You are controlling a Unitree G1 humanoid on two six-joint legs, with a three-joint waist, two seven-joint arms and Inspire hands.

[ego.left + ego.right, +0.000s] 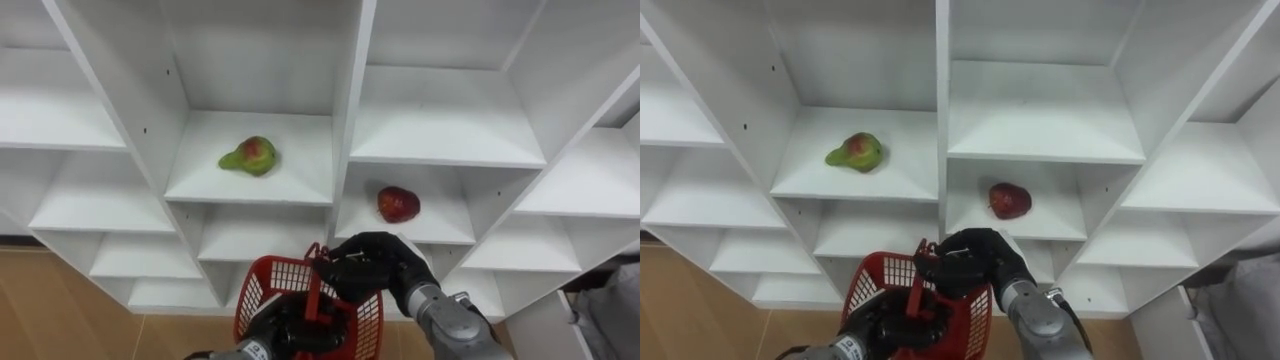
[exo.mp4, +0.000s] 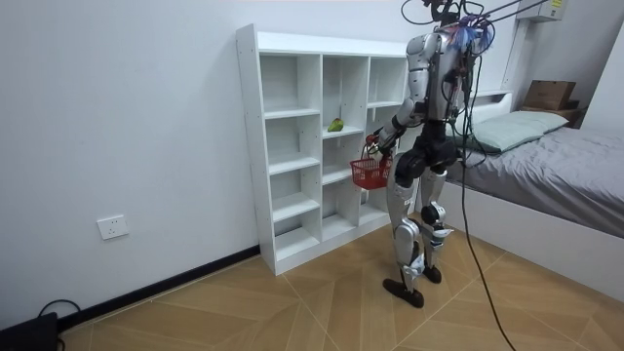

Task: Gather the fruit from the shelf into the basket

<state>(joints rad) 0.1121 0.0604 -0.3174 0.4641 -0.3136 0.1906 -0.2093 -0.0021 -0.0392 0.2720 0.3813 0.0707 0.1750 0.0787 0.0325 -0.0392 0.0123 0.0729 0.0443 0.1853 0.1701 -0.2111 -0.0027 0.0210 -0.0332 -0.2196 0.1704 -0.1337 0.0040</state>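
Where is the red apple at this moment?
In the left eye view the red apple lies right of the centre divider, one shelf lower than the pear, above the right hand and red basket.

Bedroom corner in even light.
A white closet (image 2: 292, 44) of open compartments stands against a plain white wall (image 2: 117, 117), with a socket (image 2: 112, 227) low above the dark skirting (image 2: 175, 285). The floor (image 2: 292, 312) is herringbone wood. A grey bed (image 2: 575, 185) with a pillow (image 2: 507, 127) fills the room view's right.

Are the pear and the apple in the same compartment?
No, a white divider separates the pear from the apple, which lies lower.
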